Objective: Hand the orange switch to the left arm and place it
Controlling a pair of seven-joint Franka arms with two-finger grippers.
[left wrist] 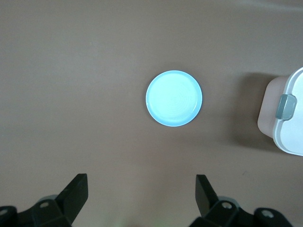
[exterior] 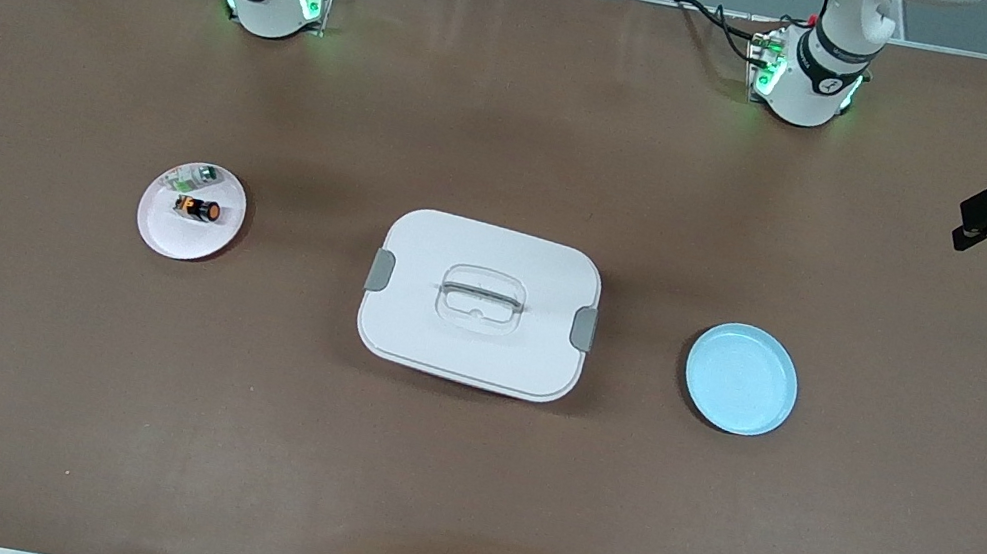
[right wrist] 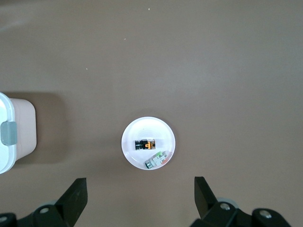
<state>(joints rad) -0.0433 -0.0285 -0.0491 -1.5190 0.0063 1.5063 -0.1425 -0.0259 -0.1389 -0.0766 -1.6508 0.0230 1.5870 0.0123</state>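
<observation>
Nearest the front camera sits the box (exterior: 478,305), a smooth white rounded-rectangle container with grey side latches and a clear recessed handle, mid-table on the matte brown table (exterior: 455,494). Toward the right arm's end, the orange switch (exterior: 199,208), a tiny black cylinder with an orange band, lies on a glossy white plate (exterior: 162,229) beside a green-and-white part (exterior: 194,180). Toward the left arm's end sits a round pale blue plate (exterior: 741,380).

Left wrist view: left gripper (left wrist: 139,196) hangs high over the blue plate, black fingers spread wide, holding nothing.

Right wrist view: right gripper (right wrist: 140,196) hangs over the white plate, fingers equally wide apart and empty.
</observation>
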